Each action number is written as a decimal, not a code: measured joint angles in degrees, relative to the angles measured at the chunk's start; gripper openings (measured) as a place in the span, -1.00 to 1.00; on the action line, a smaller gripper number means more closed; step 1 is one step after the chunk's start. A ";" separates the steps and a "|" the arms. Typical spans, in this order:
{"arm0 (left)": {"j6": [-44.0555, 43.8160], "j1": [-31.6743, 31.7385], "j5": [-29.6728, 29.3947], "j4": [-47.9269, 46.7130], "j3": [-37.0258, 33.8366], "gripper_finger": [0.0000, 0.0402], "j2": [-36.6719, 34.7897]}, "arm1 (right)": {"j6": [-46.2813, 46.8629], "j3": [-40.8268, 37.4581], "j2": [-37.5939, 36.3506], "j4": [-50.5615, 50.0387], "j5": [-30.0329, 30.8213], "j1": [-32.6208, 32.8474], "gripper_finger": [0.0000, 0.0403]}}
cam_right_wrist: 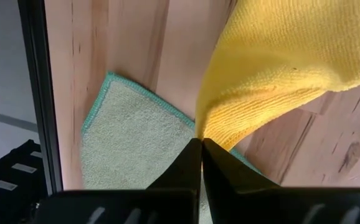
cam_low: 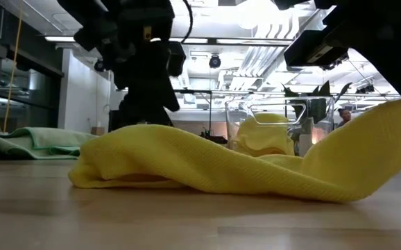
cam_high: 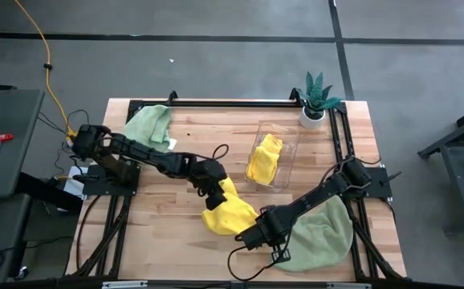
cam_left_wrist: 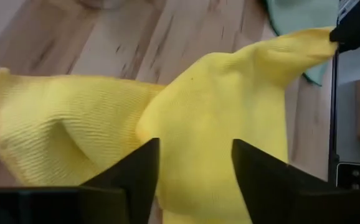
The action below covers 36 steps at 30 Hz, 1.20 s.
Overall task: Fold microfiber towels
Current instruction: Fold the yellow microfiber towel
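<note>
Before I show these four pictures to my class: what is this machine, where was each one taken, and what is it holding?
Two robot arms work at a wooden table. One camera looks down from above, one sits level with the tabletop, and one rides on each wrist. The right gripper pinches a corner of a yellow towel; the left gripper stands open over it. Green towels lie at the far left and near right. A clear bin holds another yellow towel, beside a potted plant.

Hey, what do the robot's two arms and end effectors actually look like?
Both arms are matte black, built from chunky jointed segments. The left end effector has two flat, black, wedge-shaped fingers. The right end effector has the same black fingers, tapering to points. A thin black cable loops beside the right arm.
</note>
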 joint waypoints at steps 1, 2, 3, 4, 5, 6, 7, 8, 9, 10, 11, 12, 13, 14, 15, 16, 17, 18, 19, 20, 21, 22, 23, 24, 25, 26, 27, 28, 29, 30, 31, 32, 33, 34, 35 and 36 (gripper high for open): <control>-0.62 -0.16 0.31 0.46 0.03 0.00 0.82 | -0.03 0.00 0.00 0.17 0.01 0.00 -1.00; -1.04 -0.29 0.48 0.51 0.04 0.05 1.57 | -0.02 0.00 0.00 0.23 0.00 0.00 -1.00; -1.36 -0.30 0.74 0.07 0.04 0.09 2.04 | -0.01 0.00 0.00 0.30 0.00 0.00 -1.00; -1.59 -0.28 0.92 -0.09 -0.02 0.13 2.49 | -0.01 0.00 0.00 0.40 0.00 0.00 -1.00; -2.14 -0.30 1.01 0.55 0.05 0.15 3.07 | -0.01 0.00 0.00 0.44 0.00 -0.02 -1.00; -2.73 -0.30 1.05 0.55 0.07 0.16 3.43 | 0.02 0.00 0.00 0.44 0.00 -0.02 -1.00; -3.07 -0.26 1.10 0.07 0.02 0.16 3.56 | 0.08 0.00 0.00 0.44 0.00 -0.02 -1.00; -3.37 -0.16 1.29 0.02 0.00 0.16 3.59 | 0.12 0.00 0.00 0.50 0.00 -0.02 -1.00; -3.48 -0.13 1.47 0.22 0.01 0.15 3.57 | 0.14 0.00 0.00 0.53 -0.02 -0.02 -1.00; -3.36 -0.13 1.49 0.38 0.02 0.14 3.55 | 0.18 0.00 0.00 0.53 -0.06 -0.02 -1.00; -3.15 -0.13 1.50 0.42 0.02 0.12 3.55 | 0.17 0.00 0.00 0.55 -0.07 -0.02 -1.00; -3.08 -0.08 1.69 0.57 0.02 0.09 3.44 | 0.17 0.00 0.00 0.63 -0.07 -0.02 -1.00; -3.05 -0.08 2.06 0.87 0.02 0.06 3.21 | 0.17 0.00 0.00 0.69 -0.08 -0.02 -1.00; -2.97 -0.08 2.47 1.68 0.02 0.02 3.07 | 0.17 0.00 0.00 0.76 -0.07 -0.02 -1.00; -2.88 -0.08 3.03 2.44 0.07 -0.04 3.05 | 0.16 0.00 0.00 0.93 -0.09 -0.02 -1.00; -2.84 -0.08 3.82 2.80 0.07 -0.11 3.05 | 0.15 0.00 0.00 1.08 -0.09 -0.02 -1.00; -2.52 -0.08 4.76 3.10 0.04 -0.20 3.05 | 0.15 0.00 0.00 1.12 -0.09 -0.02 -1.00; -1.92 -0.08 5.69 3.62 0.04 -0.31 3.05 | 0.15 0.00 0.00 1.20 -0.09 -0.02 -1.00; -1.15 -0.08 6.03 3.91 0.05 -0.43 3.05 | 0.12 0.00 0.00 1.27 -0.09 -0.02 -1.00; -0.25 -0.08 6.04 3.82 0.07 -0.57 3.05 | 0.14 0.00 0.00 1.27 -0.08 -0.02 -1.00; 0.81 -0.13 6.06 3.58 0.06 -0.72 3.05 | 0.15 0.00 0.00 1.32 -0.09 -0.02 -1.00; 1.74 -0.15 6.06 3.43 0.04 -0.85 3.05 | 0.15 0.00 0.00 1.34 -0.09 -0.02 -1.00; 2.18 -0.17 6.04 3.52 0.04 -0.92 3.05 | 0.15 0.00 0.00 1.36 -0.09 -0.02 -1.00; 2.31 -0.15 6.06 3.50 0.04 -0.94 3.05 | 0.13 0.00 0.00 1.35 -0.09 -0.02 -1.00; 2.29 -0.13 6.04 3.48 0.04 -0.94 3.05 | 0.06 0.00 0.00 1.34 -0.09 -0.02 -1.00; 2.36 -0.04 6.04 3.55 0.04 -0.94 3.05 | 0.06 0.00 0.00 1.36 -0.08 -0.02 -1.00; 2.89 0.13 6.11 3.48 0.04 -0.97 2.80 | 0.06 0.00 0.00 1.31 -0.07 -0.08 -1.00; 3.60 0.39 6.28 2.36 0.00 -0.98 1.86 | 0.06 0.03 0.00 1.16 -0.07 -0.16 -1.00; 4.34 0.73 6.27 1.20 -0.07 -0.99 0.51 | 0.10 0.37 0.02 0.13 0.00 -0.37 -1.00; 5.24 1.23 6.25 1.01 0.00 -0.98 -0.99 | 0.07 0.89 0.02 -1.23 0.49 -0.45 -1.00; 6.22 1.87 6.23 -0.28 0.04 -0.99 -3.01 | -0.05 1.74 0.02 -2.66 1.57 -0.68 -1.00; 7.51 2.79 6.17 -2.91 0.02 -0.99 -5.68 | -0.47 2.88 0.02 -4.38 2.87 -1.02 -1.00; 8.94 3.78 5.94 -4.54 0.03 -0.99 -8.49 | -1.08 4.17 0.02 -6.09 4.53 -1.47 -1.00; 10.35 4.86 5.56 -6.91 0.41 -0.99 -11.50 | -1.76 5.77 0.02 -7.83 6.35 -2.05 -1.00; 11.89 5.95 4.94 -9.41 0.96 -0.99 -14.65 | -2.33 7.87 0.02 -9.90 8.36 -2.79 -1.00; 13.30 7.31 4.30 -12.36 1.62 -1.00 -17.95 | -2.96 9.96 -0.01 -11.27 10.07 -3.59 -1.00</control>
